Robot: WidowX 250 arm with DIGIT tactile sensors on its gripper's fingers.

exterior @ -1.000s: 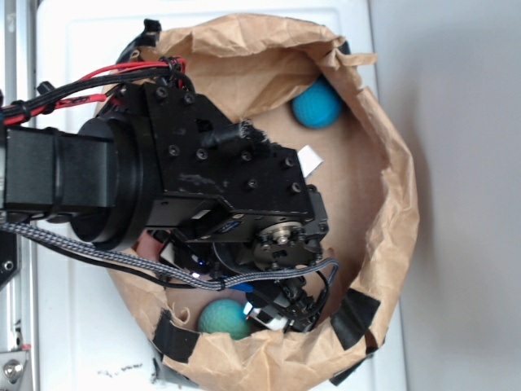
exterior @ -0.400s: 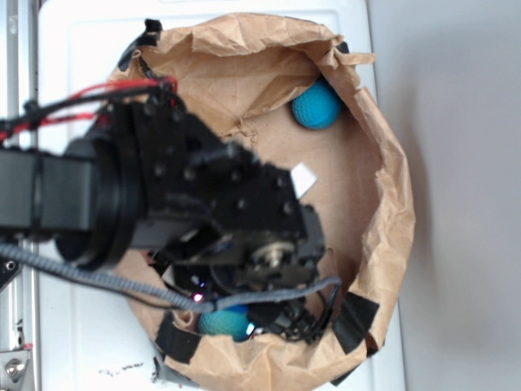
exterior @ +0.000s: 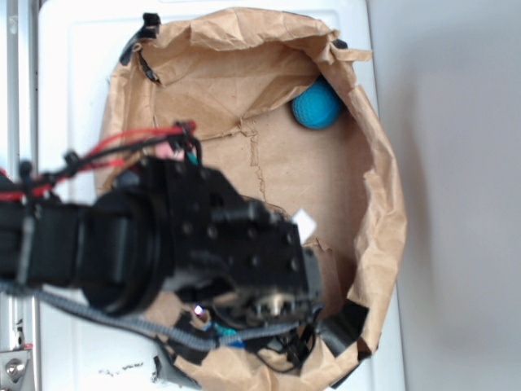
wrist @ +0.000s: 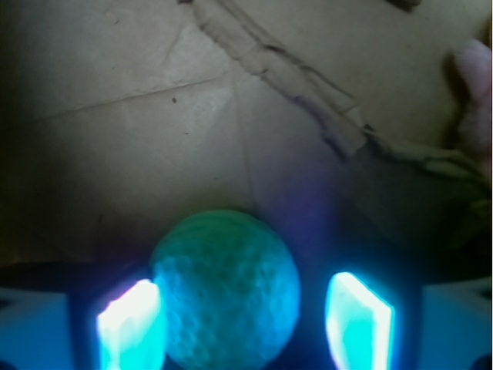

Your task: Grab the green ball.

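Glowing cyan fingers [wrist: 131, 327] stand spread on either side of the green ball [wrist: 225, 289] in the wrist view. The left one sits right at the ball's flank, though contact cannot be told; the right one has a dark gap between it and the ball. The gripper [wrist: 243, 324] is thus spread, with the dimpled ball between its jaws and nothing pinched.

The ball rests on creased brown cardboard [wrist: 154, 116], a torn seam running diagonally across it, and something pink [wrist: 474, 77] shows at the far right edge.

From the exterior view the black arm [exterior: 163, 244] hides the ball and covers the lower left of the crumpled paper bag [exterior: 383, 204]. The bag's walls rise all round, patched with black tape [exterior: 350, 318]. A blue ball [exterior: 316, 106] lies well apart, against the far wall. The bag's middle floor is bare cardboard. The bag stands on a white surface [exterior: 73, 65].
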